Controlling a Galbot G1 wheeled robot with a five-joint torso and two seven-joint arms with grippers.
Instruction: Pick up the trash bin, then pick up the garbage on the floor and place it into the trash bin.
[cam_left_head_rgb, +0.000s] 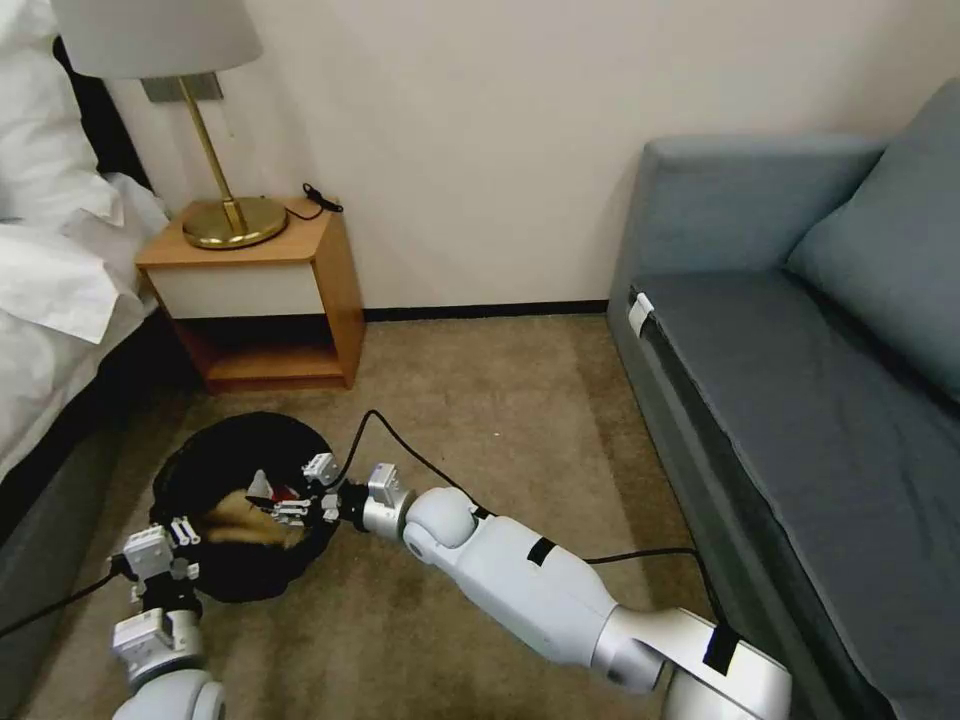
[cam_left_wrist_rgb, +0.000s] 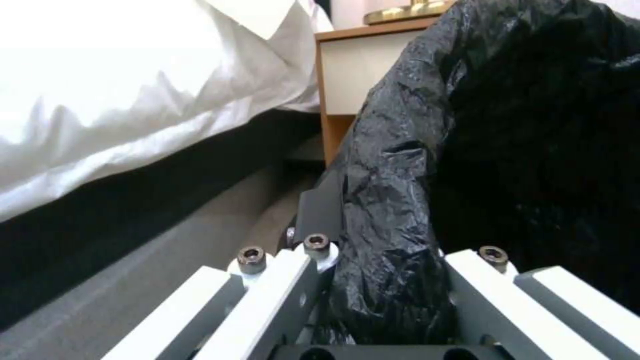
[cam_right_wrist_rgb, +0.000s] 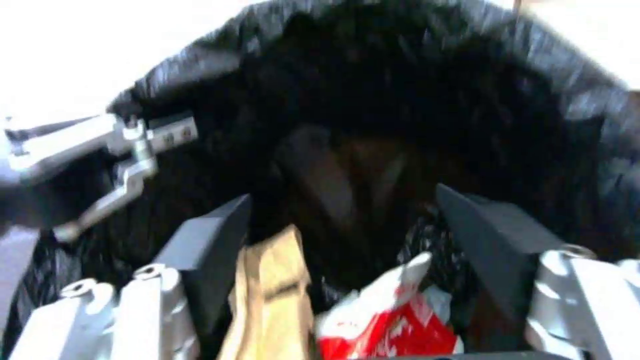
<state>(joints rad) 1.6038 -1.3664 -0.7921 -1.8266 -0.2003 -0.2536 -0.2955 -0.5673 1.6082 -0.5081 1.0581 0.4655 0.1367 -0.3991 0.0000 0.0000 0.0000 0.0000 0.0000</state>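
Bin (cam_left_head_rgb: 225, 470): on carpet, near-left, by the bed. Left gripper (cam_left_wrist_rgb: 383, 280) pinches its near rim. Right gripper (cam_right_wrist_rgb: 347, 240), fingers spread, over its mouth; tan bag (cam_right_wrist_rgb: 270, 295) and red-white packet (cam_right_wrist_rgb: 393, 325) inside, just beneath.

We see the trash bin (cam_left_head_rgb: 235, 470) only as black liner, its white body hidden. The right gripper (cam_left_head_rgb: 290, 500) covers part of the red-and-white packet (cam_right_wrist_rgb: 393, 325) and tan paper bag (cam_right_wrist_rgb: 273, 295), both cut by the right wrist view's edge. Deeper contents blur into darkness. The lamp (cam_left_head_rgb: 160, 40) is cropped at the top.
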